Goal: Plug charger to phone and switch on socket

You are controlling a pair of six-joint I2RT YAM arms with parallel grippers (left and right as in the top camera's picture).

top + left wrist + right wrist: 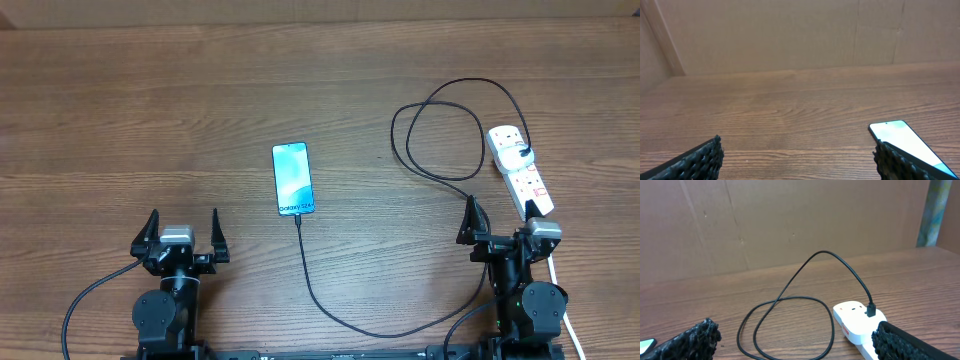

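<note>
One phone (292, 178), one charger (300, 245), one socket (520, 170), two grippers.
Phone centre frame, charger tip at its lower end; socket right edge; left gripper (183, 224) and right gripper (503, 216) lower frame, jaws spread, empty.

The left arm (160, 312) and the right arm (540, 303) were both black and made of round joint housings. The left gripper (183, 220) and the right gripper (500, 212) each had two black pointed fingers (697, 161), with a rough, knobbly inner face. A small light grey block (175, 237) sat on each wrist. A thin black cable (80, 305) curved out from the left arm.
</note>
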